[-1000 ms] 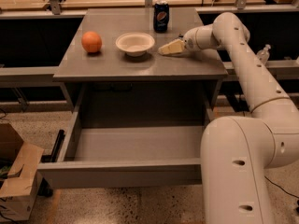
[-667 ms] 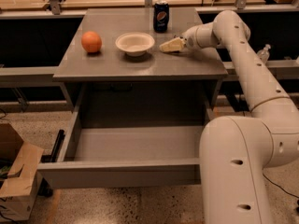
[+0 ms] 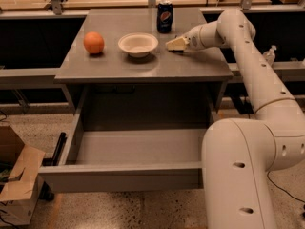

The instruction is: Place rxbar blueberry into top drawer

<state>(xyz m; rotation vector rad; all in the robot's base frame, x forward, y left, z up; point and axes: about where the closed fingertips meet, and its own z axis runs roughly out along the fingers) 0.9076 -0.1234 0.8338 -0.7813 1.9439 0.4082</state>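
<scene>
1. Nearest: drawer [image 3: 119,175], pulled right out beneath the cabinet top, front panel toward the camera, nothing seen inside. Open this way to take the bar from above.
2. Left, on the floor: cardboard box [image 3: 19,185], flaps loose, standing clear of the drawer.
3. Right foreground: bulky white arm [image 3: 248,56], rising beside the drawer and bending back over the cabinet, off to one side and not blocking the opening.
4. On the grey cabinet top [image 3: 143,66], left to right: orange [image 3: 94,42], white bowl [image 3: 138,44], then gripper [image 3: 175,43], low at the surface just right of the bowl, pointing left.
5. Bar not plainly visible. Only a dark sliver under the gripper's tip, probably the bar lying flat, hence the low, level reach. Grip spread or pressed together: cannot tell.
6. Farthest: Pepsi can [image 3: 165,16], upright behind the gripper, apart from it, best avoided on any lift.
</scene>
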